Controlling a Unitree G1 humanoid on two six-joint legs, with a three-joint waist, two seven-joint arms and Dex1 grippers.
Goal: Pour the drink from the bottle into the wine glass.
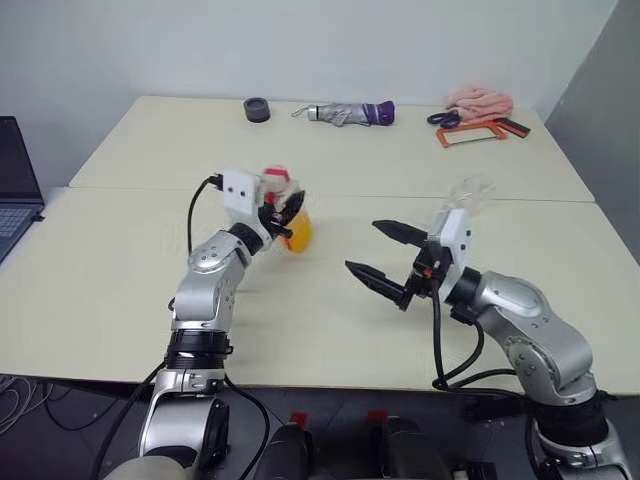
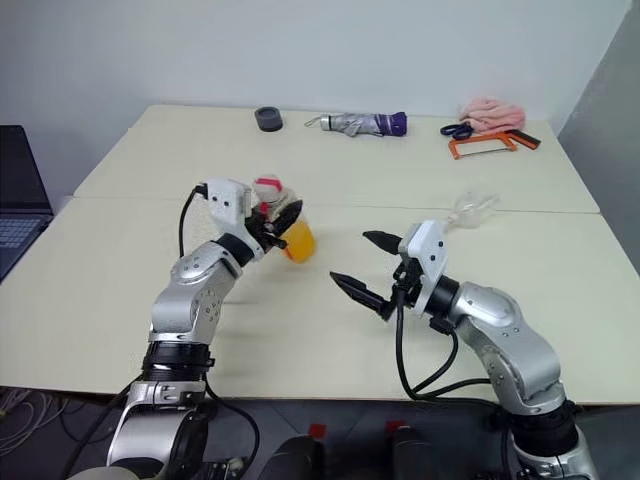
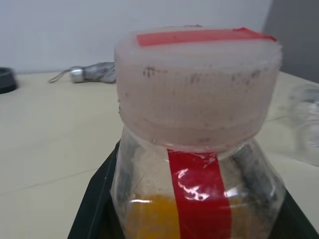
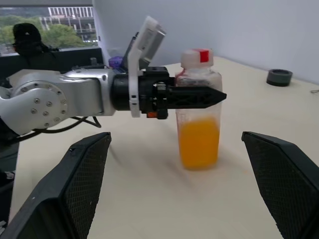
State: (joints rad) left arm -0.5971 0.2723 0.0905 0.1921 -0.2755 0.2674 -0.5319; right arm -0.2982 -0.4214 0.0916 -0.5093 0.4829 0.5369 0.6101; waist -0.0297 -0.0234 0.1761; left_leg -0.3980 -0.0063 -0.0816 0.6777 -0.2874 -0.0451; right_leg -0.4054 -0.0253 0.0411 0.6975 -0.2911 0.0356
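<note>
My left gripper [image 1: 286,212] is shut on the bottle [image 1: 289,212], its black fingers [image 4: 195,97] clamping the clear shoulder just under the pale cap with its red strip [image 3: 197,84]. The bottle stands about upright left of the table's middle, its base a little off the tabletop. The orange drink [image 4: 199,142] fills its lower half. My right gripper [image 1: 362,246] hangs open a little to the right of the bottle, pointing at it, with nothing between its fingers [image 4: 70,189]. The wine glass [image 2: 472,208] sits beyond my right wrist; I cannot tell whether it stands or lies.
Along the far edge lie a black tape roll [image 1: 257,109], a folded umbrella [image 1: 350,113], a pink cloth [image 1: 480,100], scissors [image 1: 445,118] and an orange saw frame [image 1: 478,131]. A laptop [image 1: 15,190] is at the left edge. A seam [image 1: 400,197] crosses the table [image 1: 120,280].
</note>
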